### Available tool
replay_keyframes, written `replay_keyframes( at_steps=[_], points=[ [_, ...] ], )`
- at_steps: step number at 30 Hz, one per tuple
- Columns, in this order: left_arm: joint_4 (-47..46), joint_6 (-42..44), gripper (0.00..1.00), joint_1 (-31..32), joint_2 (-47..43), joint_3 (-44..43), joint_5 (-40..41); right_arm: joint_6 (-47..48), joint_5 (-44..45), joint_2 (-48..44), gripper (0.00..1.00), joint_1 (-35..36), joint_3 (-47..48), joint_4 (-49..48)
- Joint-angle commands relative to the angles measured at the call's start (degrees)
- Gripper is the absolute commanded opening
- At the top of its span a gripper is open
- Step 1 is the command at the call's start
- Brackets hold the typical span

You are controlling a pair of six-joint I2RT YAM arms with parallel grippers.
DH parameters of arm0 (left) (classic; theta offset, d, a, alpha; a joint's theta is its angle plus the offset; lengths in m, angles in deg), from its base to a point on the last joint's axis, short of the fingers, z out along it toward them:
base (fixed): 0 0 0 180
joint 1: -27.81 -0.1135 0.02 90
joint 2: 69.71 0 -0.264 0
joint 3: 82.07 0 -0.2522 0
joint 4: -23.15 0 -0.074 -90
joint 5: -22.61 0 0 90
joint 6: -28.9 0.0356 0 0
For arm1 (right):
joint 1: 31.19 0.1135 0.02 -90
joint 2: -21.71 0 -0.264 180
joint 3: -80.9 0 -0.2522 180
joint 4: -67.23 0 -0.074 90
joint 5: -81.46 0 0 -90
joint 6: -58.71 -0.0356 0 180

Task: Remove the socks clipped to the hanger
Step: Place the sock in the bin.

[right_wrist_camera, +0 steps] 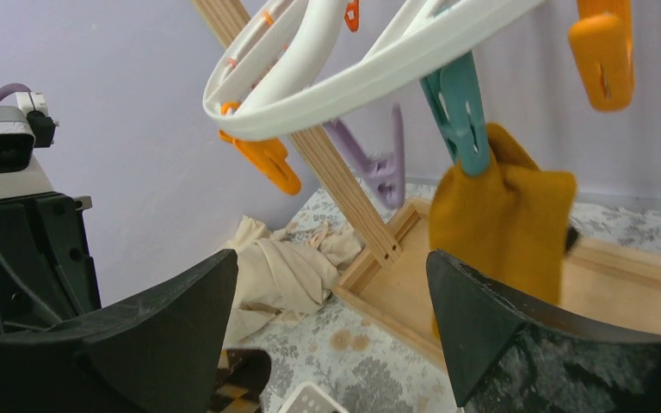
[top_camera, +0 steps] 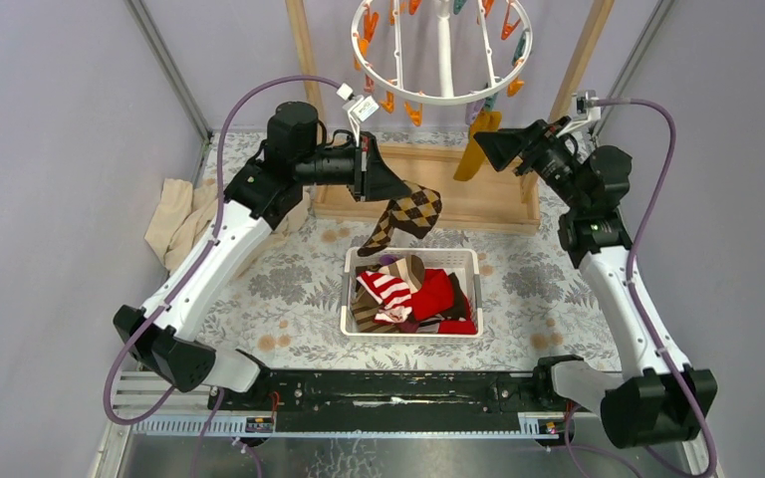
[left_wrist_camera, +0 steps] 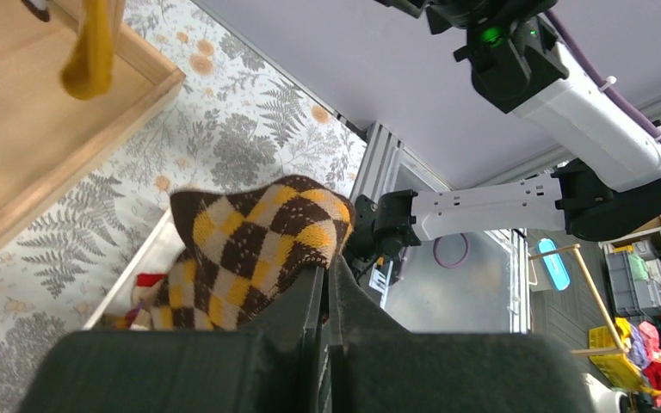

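Note:
A brown argyle sock (top_camera: 405, 216) (left_wrist_camera: 254, 241) dangles from my left gripper (top_camera: 371, 174) (left_wrist_camera: 328, 275), which is shut on its edge above the white basket (top_camera: 349, 299). The white ring hanger (top_camera: 443, 97) (right_wrist_camera: 370, 69) hangs at the top centre with orange, teal and purple clips. A mustard yellow sock (top_camera: 478, 147) (right_wrist_camera: 503, 215) (left_wrist_camera: 90, 52) is still held by a teal clip (right_wrist_camera: 460, 112). My right gripper (top_camera: 486, 145) (right_wrist_camera: 331, 280) stands open right beside that sock, nothing between its fingers. Red and striped socks (top_camera: 413, 294) lie in the basket.
The wooden rack frame (top_camera: 458, 199) stands behind the basket, its uprights (right_wrist_camera: 336, 163) rising past the hanger. A large beige cloth (top_camera: 179, 219) (right_wrist_camera: 284, 271) lies crumpled at the left. The table has a floral cover (top_camera: 279, 289). Grey walls close both sides.

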Motion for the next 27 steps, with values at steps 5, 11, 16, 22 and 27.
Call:
replay_keyframes(
  at_steps=[5, 11, 16, 22, 27],
  points=[
    [-0.8, -2.5, 0.05, 1.8, -6.2, 8.0, 0.2, 5.6, 3.0, -10.1, 0.88, -0.4, -0.7, 17.1],
    [-4.6, -5.1, 0.05, 4.2, -10.5, 17.8, 2.6, 6.2, 1.7, -15.0, 0.88, -0.3, -2.7, 23.2],
    [-7.7, -6.4, 0.05, 6.8, -12.8, 26.2, 5.8, 5.4, 0.6, -17.5, 0.88, -0.3, -5.4, 23.8],
    [-13.7, -7.7, 0.09, 8.5, -13.9, 35.8, 10.7, 4.4, -1.5, -18.7, 0.88, -0.3, -6.9, 25.6],
    [-18.9, -7.6, 0.11, 9.6, -12.1, 41.1, 13.8, 4.2, -2.3, -19.4, 0.88, -0.3, -8.0, 26.1]
  ],
)
